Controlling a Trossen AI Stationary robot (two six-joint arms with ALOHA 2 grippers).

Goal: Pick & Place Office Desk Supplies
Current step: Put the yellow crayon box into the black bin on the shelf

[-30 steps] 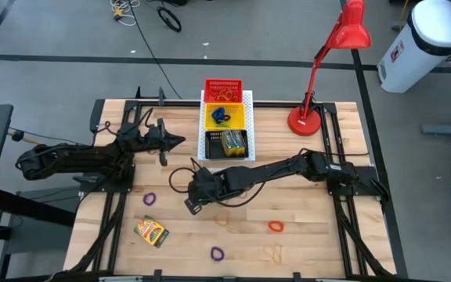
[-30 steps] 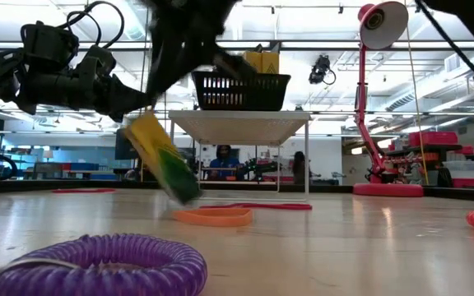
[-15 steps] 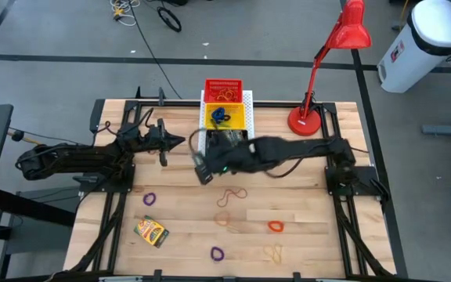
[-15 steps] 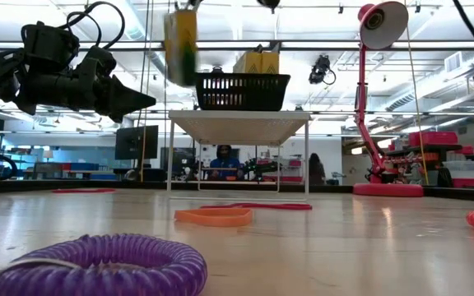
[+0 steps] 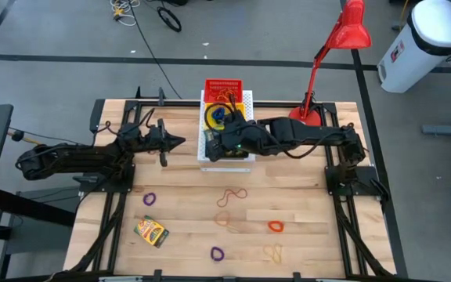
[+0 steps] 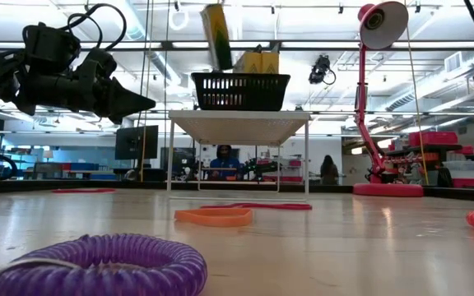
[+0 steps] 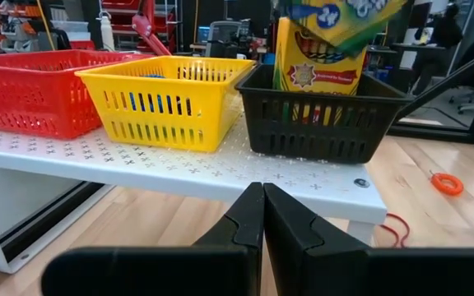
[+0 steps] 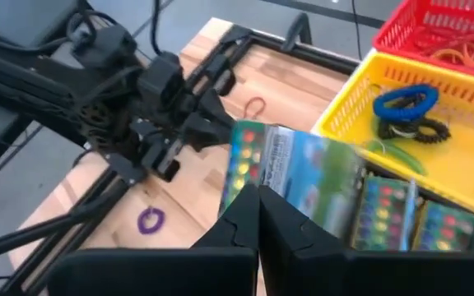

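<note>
A yellow-and-green crayon box (image 8: 303,182) hangs over the black basket (image 6: 241,90), with my right gripper (image 8: 258,205) shut on it. In the low view the crayon box (image 6: 216,37) is tilted above the basket's rim. More crayon boxes (image 7: 315,64) stand in that basket. The yellow basket (image 8: 401,123) holds blue and black loops. The red basket (image 8: 451,37) holds rubber bands. Another crayon box (image 5: 152,231), purple loops (image 5: 149,199) and an orange loop (image 5: 276,226) lie on the table. My left gripper (image 5: 180,142) waits shut, level, left of the baskets. My right gripper pinches the crayon box by its near edge (image 8: 257,196) between its two fingers. The fingers slant down from the table's right side. The box is lifted clear, tilted, above the black basket and touching nothing else that I can see.
The three baskets sit on a white perforated board (image 7: 138,160) raised on legs at the table's far middle. A red desk lamp (image 5: 319,78) stands at the far right. Thin rubber bands (image 5: 232,196) lie on the wood near the centre and front.
My right gripper has risen and gone from the table's middle toward the far edge, carrying the crayon box. The box, low and tilted over the table a second ago, now hangs higher, above the black basket's rim.
</note>
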